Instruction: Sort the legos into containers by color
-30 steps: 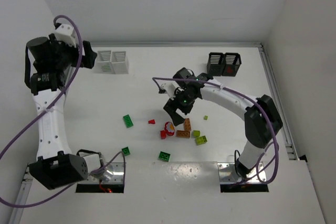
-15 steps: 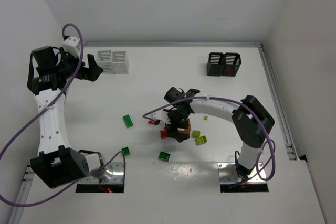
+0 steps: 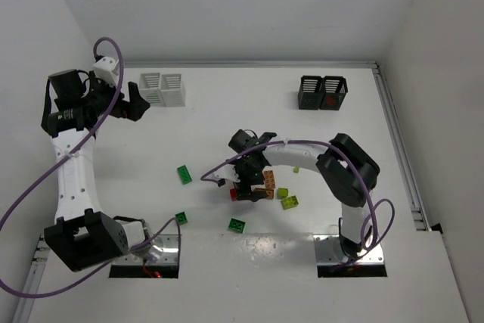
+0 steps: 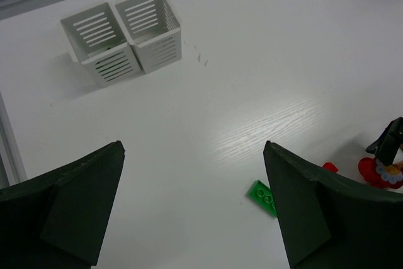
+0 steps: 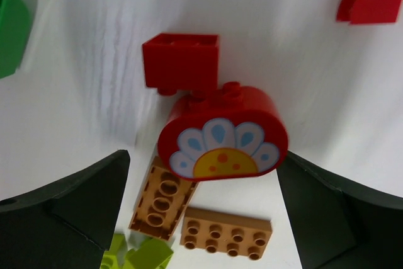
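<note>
Both spread wide, right hand (image 5: 203,174) straddling red flower brick (image 5: 220,131), left hand (image 4: 194,155) empty.

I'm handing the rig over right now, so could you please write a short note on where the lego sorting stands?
Left claw: open, empty, hovering near the white bins.
Right claw: open, straddling the red flower brick in the centre pile, not closed on it.
Done: little; a red speck shows in the right black bin, perhaps a brick.
Left: the flower brick, red square brick, orange-brown bricks, lime bricks and dark green bricks, all loose.
</note>
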Robot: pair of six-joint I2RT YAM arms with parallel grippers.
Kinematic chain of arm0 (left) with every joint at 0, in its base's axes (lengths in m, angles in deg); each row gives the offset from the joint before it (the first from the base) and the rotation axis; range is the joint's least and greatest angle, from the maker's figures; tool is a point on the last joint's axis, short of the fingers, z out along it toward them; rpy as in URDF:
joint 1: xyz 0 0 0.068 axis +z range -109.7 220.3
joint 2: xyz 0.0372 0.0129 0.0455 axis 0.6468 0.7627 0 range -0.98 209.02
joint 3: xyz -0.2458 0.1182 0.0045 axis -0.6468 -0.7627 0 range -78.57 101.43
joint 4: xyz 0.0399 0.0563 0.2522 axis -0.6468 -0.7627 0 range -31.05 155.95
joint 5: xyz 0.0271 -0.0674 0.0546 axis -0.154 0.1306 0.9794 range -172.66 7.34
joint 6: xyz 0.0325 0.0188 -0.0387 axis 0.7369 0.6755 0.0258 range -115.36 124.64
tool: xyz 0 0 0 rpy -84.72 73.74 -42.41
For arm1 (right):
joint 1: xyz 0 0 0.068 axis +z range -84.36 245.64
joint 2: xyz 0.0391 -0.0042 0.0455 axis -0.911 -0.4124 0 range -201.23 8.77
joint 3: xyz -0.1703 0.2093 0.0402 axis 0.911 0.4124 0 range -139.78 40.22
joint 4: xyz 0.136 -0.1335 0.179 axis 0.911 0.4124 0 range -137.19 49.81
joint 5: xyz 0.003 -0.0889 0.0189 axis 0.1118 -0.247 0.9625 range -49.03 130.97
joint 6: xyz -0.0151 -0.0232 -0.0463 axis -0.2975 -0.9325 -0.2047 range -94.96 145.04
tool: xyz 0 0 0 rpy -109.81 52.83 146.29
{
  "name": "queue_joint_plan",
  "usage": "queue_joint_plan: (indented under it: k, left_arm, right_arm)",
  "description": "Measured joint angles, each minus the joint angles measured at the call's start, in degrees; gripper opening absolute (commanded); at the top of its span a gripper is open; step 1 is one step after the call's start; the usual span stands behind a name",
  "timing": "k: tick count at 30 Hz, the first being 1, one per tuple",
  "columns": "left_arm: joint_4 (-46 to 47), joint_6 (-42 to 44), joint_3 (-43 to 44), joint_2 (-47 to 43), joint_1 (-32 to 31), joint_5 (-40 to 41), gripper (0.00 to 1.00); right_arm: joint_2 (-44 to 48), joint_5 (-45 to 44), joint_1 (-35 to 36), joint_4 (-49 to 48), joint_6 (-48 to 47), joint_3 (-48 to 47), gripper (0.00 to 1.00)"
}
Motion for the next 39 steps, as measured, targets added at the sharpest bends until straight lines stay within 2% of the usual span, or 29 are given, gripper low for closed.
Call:
queue_joint_plan:
  k: [12, 18, 19, 22, 23, 26, 32, 39]
  left_arm:
    - [0.0, 0.9, -1.0, 0.0, 0.1, 0.2, 0.99]
    - [0.0, 0.9, -1.1, 0.0, 0.4, 0.2, 0.99]
    - [0.0, 0.9, -1.1, 0.0, 0.4, 0.2, 0.99]
    - [0.0, 0.9, -1.1, 0.0, 0.4, 0.2, 0.99]
    - [0.1, 0.9, -1.1, 0.0, 0.4, 0.2, 0.99]
    - [0.2, 0.9, -1.1, 0.0, 0.4, 0.2, 0.99]
    - [1.6, 0.9, -3.1, -0.1, 0.4, 0.2, 0.99]
    - [3.2, 0.4, -5.2, -0.2, 0.4, -0.3, 0.99]
  right_arm:
    - [-4.5, -1.4, 1.0, -1.2, -0.2, -5.8, 1.0]
    - [-5.7, -1.7, 1.5, -0.4, -0.2, -6.7, 0.79]
    - [-5.8, -1.8, 1.6, -0.1, -0.2, -6.9, 0.72]
    - [-5.9, -1.8, 1.6, 0.6, -0.3, -7.1, 0.61]
    - [-5.9, -1.8, 1.6, 0.7, -0.3, -7.2, 0.54]
    - [-5.9, -1.8, 1.6, 0.9, 0.1, -7.2, 0.43]
    - [-3.0, -1.8, 1.2, 2.8, 3.5, -6.8, 0.38]
    - [13.4, -3.4, -2.1, 2.3, 13.1, -7.0, 0.33]
